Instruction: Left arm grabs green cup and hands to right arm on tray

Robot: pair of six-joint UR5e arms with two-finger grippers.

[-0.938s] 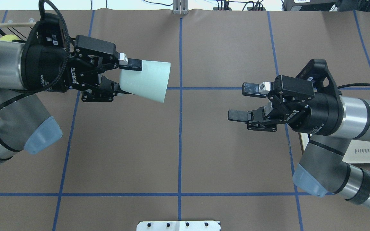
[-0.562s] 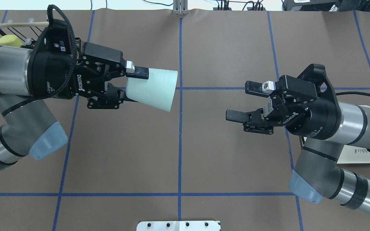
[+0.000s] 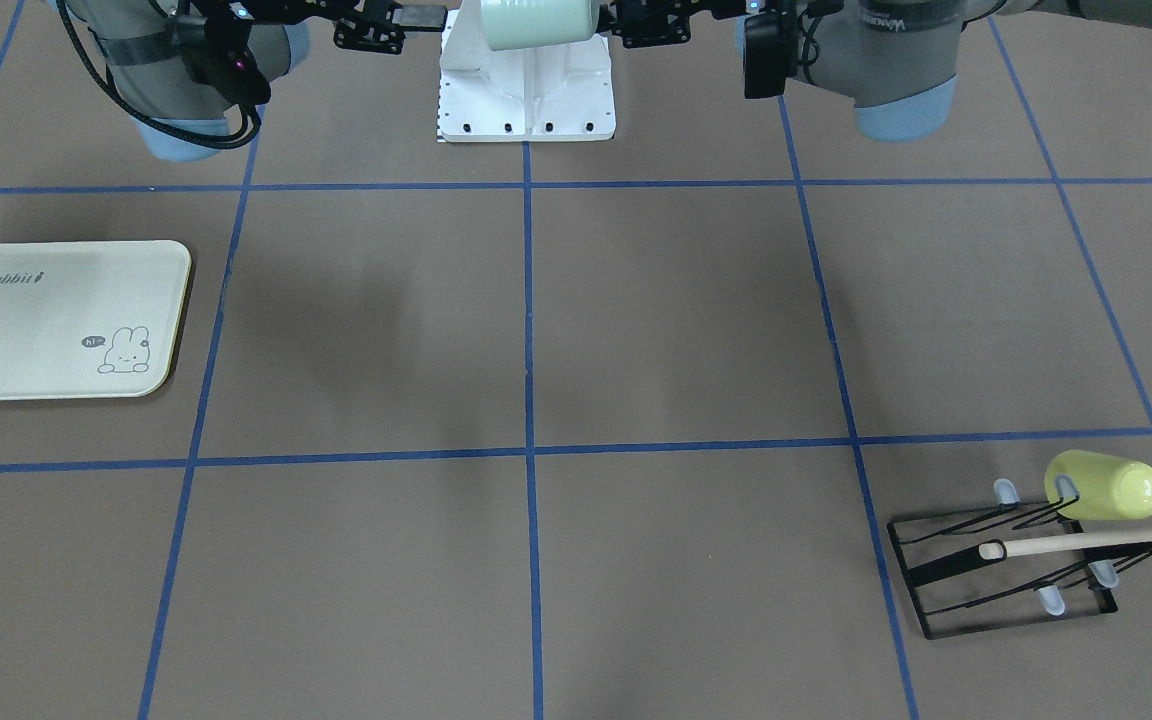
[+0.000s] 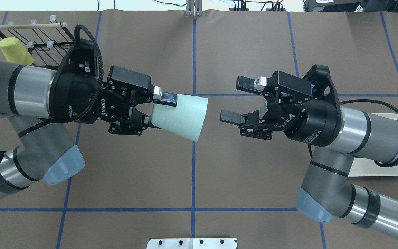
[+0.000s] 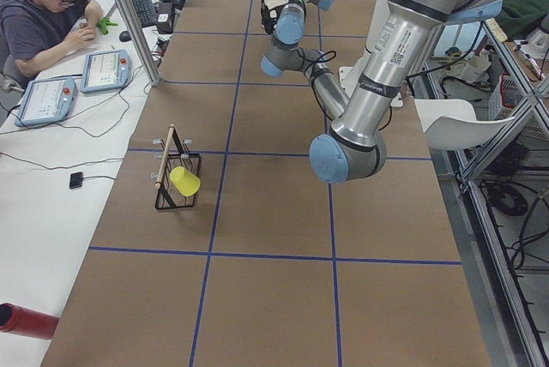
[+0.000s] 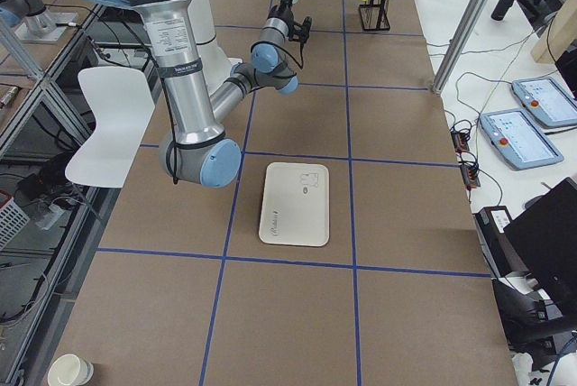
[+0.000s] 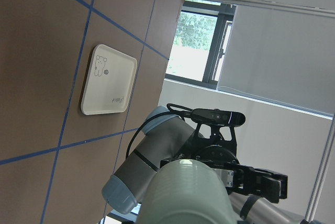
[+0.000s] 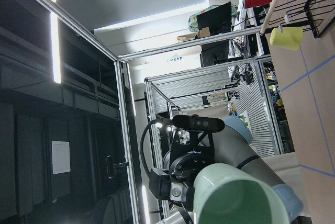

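Note:
The pale mint-green cup point(image 4: 181, 116) lies on its side in the air above the table's middle, wide mouth toward the right arm. My left gripper point(image 4: 154, 110) is shut on its narrow base end. My right gripper point(image 4: 234, 99) is open and empty, with its fingertips a short gap from the cup's rim and not touching it. The cup fills the bottom of the left wrist view point(image 7: 188, 195) and of the right wrist view point(image 8: 235, 198). The cream tray point(image 3: 56, 320) lies flat and empty on the robot's right side, partly hidden under the right arm in the overhead view point(image 4: 385, 171).
A black wire rack point(image 3: 996, 575) with a wooden rod stands at the far left corner, with a yellow-green tumbler point(image 4: 15, 52) on it. A white mount plate point(image 4: 192, 243) sits at the near table edge. An operator point(image 5: 51, 7) sits beside the table.
Both arms have moved toward the table's middle. The left gripper carried the cup to the right and the open right gripper came left, so the gap between them has shrunk.

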